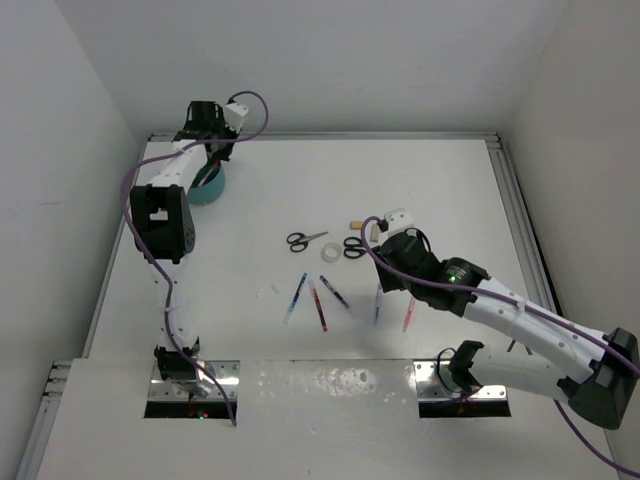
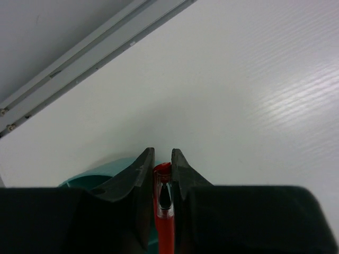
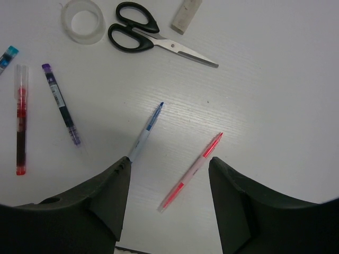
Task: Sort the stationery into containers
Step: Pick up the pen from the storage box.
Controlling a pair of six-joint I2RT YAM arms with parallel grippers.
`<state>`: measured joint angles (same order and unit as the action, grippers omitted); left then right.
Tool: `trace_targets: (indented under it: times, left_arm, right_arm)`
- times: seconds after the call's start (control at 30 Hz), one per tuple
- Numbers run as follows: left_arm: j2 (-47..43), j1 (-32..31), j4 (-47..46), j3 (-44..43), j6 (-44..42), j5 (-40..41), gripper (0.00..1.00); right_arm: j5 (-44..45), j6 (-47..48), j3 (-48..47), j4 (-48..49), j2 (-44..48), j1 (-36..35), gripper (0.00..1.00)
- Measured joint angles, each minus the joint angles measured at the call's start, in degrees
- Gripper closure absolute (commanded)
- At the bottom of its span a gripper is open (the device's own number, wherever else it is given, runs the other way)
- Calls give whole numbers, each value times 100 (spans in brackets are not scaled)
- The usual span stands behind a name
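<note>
L gripper (image 2: 162, 152) was out at the far-L corner of the bench (image 1: 420, 190), directly above the teal desk organiser (image 1: 210, 188). In the L wrist view the jaws were drawn in against a red pen (image 2: 164, 222), one black finger (image 2: 135, 177) on each side w/ no gap visible, so grasping it. The pen ran lengthwise btwn the fingers w/ its tip just short of the fingertips. A curved bit of the organiser's teal rim showed below and L of the jaws. Couldn't tell which compartment the pen was over.

R gripper (image 3: 169, 164) hung over the middle of the bench, jaws released and spread wide, nothing in them. Below it lay a blue-tipped pen (image 3: 144, 132), its near end beside the L finger in view, and a red-tipped clear pen (image 3: 192, 170) just beside the other finger. The two lay slanted the same way, apart from each other.

Further off in the R wrist view: black-handled scissors (image 3: 143, 34), shut, blades pointing away from the clear tape roll (image 3: 82, 21) next to the handles. A beige eraser (image 3: 186, 15) lay near the top edge. A purple-capped pen (image 3: 62, 103) and a red-ink pen (image 3: 20, 127) lay side by side, not touching.

Top view also showed a 2nd pair of scissors (image 1: 305, 240) L of the tape and a small white piece (image 1: 265, 290) L of the pens, well apart from the organiser.
</note>
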<state>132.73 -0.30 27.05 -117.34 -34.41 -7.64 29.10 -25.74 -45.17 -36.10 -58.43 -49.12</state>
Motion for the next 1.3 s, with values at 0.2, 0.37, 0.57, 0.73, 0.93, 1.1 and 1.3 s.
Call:
trace_targets:
  times: [0.2, 0.37, 0.57, 0.73, 0.93, 1.1, 1.3]
  left_arm:
    - [-1228, 348, -1300, 1438, 831, -1078, 100]
    - [-2249, 1119, -2959, 2256, 1674, -2481, 100]
    - [-2997, 1838, -5729, 3775, 2942, -3980, 100]
    - [-3049, 1615, -6284, 3829, 3801, -4686, 100]
    - [-3805, 1377, -6535, 3978, 4590, -4994, 100]
    - [-4607, 1106, -6843, 4201, 5307, -4887, 100]
    - [-4736, 396, -7178, 4483, 5934, -4649, 100]
  right_arm:
    - [24, 79, 0, 164, 37, -17, 41]
    - [-151, 518, 39, 883, 61, -35, 41]
    - [-754, 1530, 37, 2190, -323, -46, 41]
    - [-2299, 2118, -973, 3263, -1663, 402, 42]
    - [-4138, 1615, -3659, 4656, -3707, 988, 44]
    - [-4931, 562, -4059, 6288, -4607, 1034, 46]
    - [-5383, -308, -4750, 7064, -5737, 962, 43]
